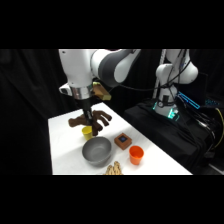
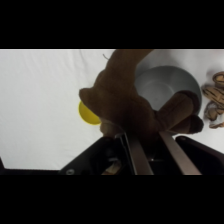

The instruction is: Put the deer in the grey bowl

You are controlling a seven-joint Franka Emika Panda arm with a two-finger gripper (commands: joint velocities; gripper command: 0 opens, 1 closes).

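One deer [image 1: 92, 120] [image 1: 94, 131], dark brown, legs sprawling, hanging lifted off the counter [image 1: 65, 150] under the gripper. One grey bowl [image 1: 97, 150], round and plain, the largest dish in view. One small yellow cup [image 1: 87, 132], partly hidden behind the toy in both views. One orange cup [image 1: 136, 154] to the right of the bowl, and one small orange-brown box with a dark square on top [image 1: 122, 140] just behind it. One tan figure [image 1: 114, 170] at the counter's near edge, touching or nearly touching the bowl's rim; cannot tell which.

White counter, plain and bare between the things; black drapes and dark surroundings all round. White arm base [image 1: 172, 75] at upper right beside a dark stand with teal lights.

Seen from the wrist, deer [image 2: 131, 102] filling the middle, its body pinched between the two fingers [image 2: 134, 152], both pressed closed on the toy's lower part where it meets the black linkage. One leg splayed right, over the grey bowl [image 2: 162, 87]. Bowl directly behind and beyond the toy, yellow cup [image 2: 88, 114] peeking out at its left, tan figure [image 2: 215, 97] at the right edge. From the side, toy held just behind and above the bowl, over the yellow cup.
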